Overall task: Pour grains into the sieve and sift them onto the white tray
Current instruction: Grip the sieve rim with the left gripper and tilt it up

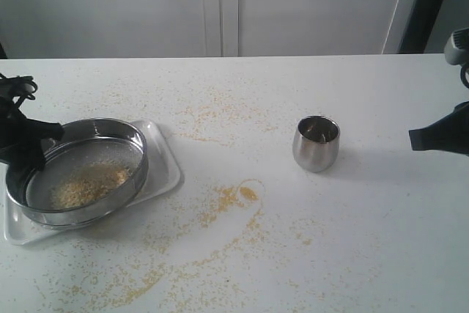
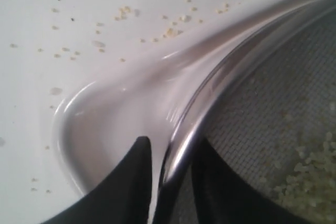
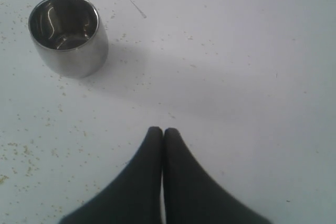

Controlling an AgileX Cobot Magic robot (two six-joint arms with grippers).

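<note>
On the left, my left end effector (image 2: 176,148) has one finger outside and one inside the steel rim of the sieve (image 1: 138,153). A sliver of light shows beside the outer finger, so I read it as spread around the rim rather than pinching it. The sieve sits in the white tray (image 1: 167,163), and the grains (image 1: 84,185) lie heaped on its mesh. My worry is the hold: a thin, curved, shiny rim gripped at one edge could let the sieve pivot or slip when I shake, tipping the heap over the wall. The tray is only a little bigger than the sieve, so a wide shake may drop grains past its low rim onto the worktop (image 1: 366,247), where scattered grains (image 1: 227,197) already lie. A rough lift might also drag the tray along. Further right the steel cup (image 1: 316,143) stands upright, and the right end effector (image 3: 163,132), fingers pressed together, hovers well clear of it
</note>
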